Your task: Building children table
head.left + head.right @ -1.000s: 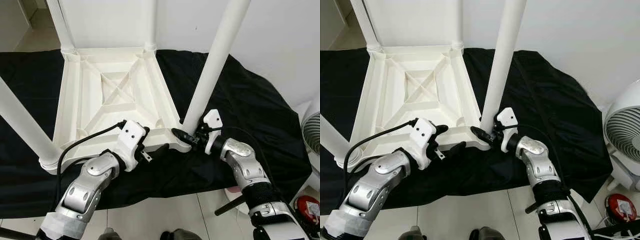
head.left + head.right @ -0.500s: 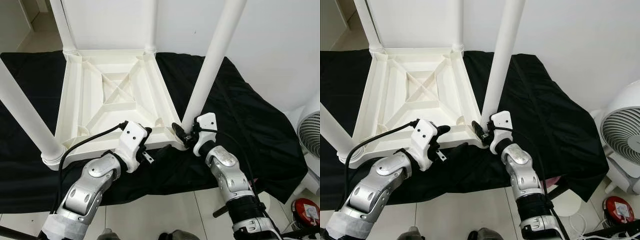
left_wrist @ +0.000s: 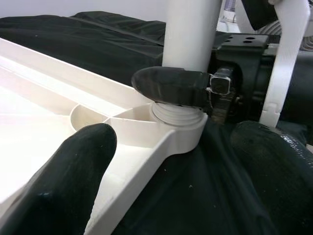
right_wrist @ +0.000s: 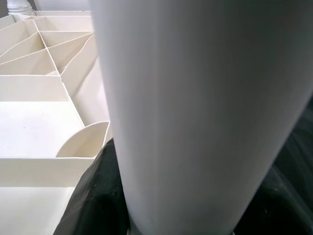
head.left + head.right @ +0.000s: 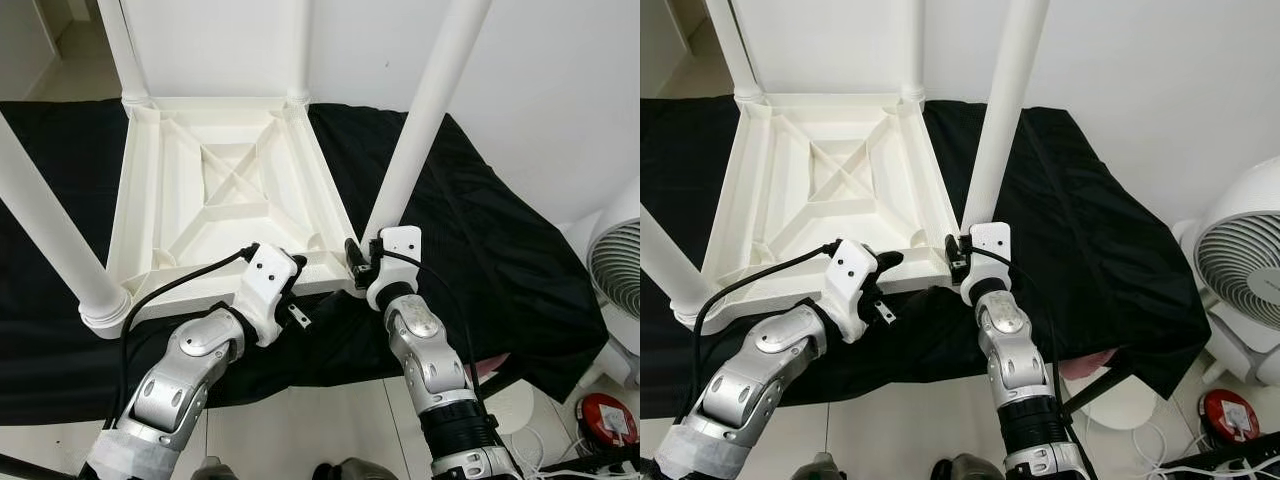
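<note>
Upside-down, white ribbed table (image 5: pixel 225 190), legs (image 5: pixel 425 115) up.

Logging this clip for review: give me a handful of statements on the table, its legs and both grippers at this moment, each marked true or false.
1. The white table lies upside down on a black cloth. True.
2. The right gripper clasps the base of the near right leg. True.
3. The left gripper is shut on a loose leg. False: its fingers are spread, one above the table's near edge and one over the cloth, holding nothing.
4. The near right leg lies flat on the cloth. False: it stands upright in the corner socket.
5. A white fan stands to the robot's right. True.
</note>
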You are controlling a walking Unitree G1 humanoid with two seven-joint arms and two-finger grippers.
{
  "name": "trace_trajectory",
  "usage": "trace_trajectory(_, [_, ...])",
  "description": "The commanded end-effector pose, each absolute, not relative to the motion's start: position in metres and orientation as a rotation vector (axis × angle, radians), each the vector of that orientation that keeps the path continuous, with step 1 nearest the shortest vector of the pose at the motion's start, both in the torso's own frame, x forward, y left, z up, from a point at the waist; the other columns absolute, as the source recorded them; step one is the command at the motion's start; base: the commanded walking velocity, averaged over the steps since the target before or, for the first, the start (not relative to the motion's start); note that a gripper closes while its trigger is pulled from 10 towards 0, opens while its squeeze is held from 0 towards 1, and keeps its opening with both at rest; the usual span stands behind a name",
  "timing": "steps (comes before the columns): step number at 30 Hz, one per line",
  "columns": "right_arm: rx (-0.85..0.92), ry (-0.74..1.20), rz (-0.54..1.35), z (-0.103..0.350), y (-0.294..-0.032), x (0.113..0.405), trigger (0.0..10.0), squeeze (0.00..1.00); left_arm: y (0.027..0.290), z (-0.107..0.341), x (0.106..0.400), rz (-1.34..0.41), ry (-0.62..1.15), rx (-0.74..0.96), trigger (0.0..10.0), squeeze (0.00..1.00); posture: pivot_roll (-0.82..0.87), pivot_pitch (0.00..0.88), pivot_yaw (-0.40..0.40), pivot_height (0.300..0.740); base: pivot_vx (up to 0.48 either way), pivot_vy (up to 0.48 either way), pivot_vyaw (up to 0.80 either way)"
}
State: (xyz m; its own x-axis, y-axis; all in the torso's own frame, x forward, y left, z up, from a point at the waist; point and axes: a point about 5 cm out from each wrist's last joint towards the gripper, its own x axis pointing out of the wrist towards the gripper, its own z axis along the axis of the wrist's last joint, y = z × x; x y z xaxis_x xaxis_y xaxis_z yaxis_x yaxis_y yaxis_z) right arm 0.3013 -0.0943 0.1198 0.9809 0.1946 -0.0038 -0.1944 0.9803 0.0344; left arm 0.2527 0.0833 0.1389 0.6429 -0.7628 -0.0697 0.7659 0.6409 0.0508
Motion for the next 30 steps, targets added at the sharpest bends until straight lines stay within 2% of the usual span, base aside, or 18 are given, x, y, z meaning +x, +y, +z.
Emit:
trace_trajectory(1, [0.033,0.002,0.196,0.12,-0.098,0.299,10.0,1.0,0.083,0.137,0.251,-0.876,0.045,0.088,10.0,0.0,0.08,0.0,-0.092,0.74,0.0,0.0,0.0])
trace_trajectory(13, [-0.02,-0.056,0.368,0.133,-0.126,0.301,10.0,1.0,0.084,0.14,0.253,-0.873,0.041,0.085,10.0,0.0,0.07,0.001,-0.086,0.74,0.0,0.0,0.0])
trace_trajectory(14, [-0.037,-0.054,0.426,0.133,-0.128,0.301,10.0,0.0,0.084,0.14,0.254,-0.872,0.041,0.086,10.0,0.0,0.07,0.004,-0.081,0.74,0.0,0.0,0.0])
trace_trajectory(16, [-0.048,-0.052,0.464,0.133,-0.13,0.301,10.0,0.0,0.085,0.14,0.255,-0.872,0.041,0.087,10.0,0.0,0.07,0.004,-0.081,0.74,0.0,0.0,0.0])
trace_trajectory(22, [-0.101,-0.021,0.777,0.135,-0.141,0.305,10.0,0.0,0.084,0.141,0.254,-0.913,0.05,0.084,10.0,0.0,0.06,0.005,-0.063,0.74,0.0,0.0,0.0])
trace_trajectory(30, [-0.141,0.032,0.884,0.131,-0.146,0.317,10.0,0.0,0.083,0.142,0.249,-0.947,0.051,0.092,10.0,0.0,0.08,0.003,-0.06,0.74,0.0,0.0,0.0])
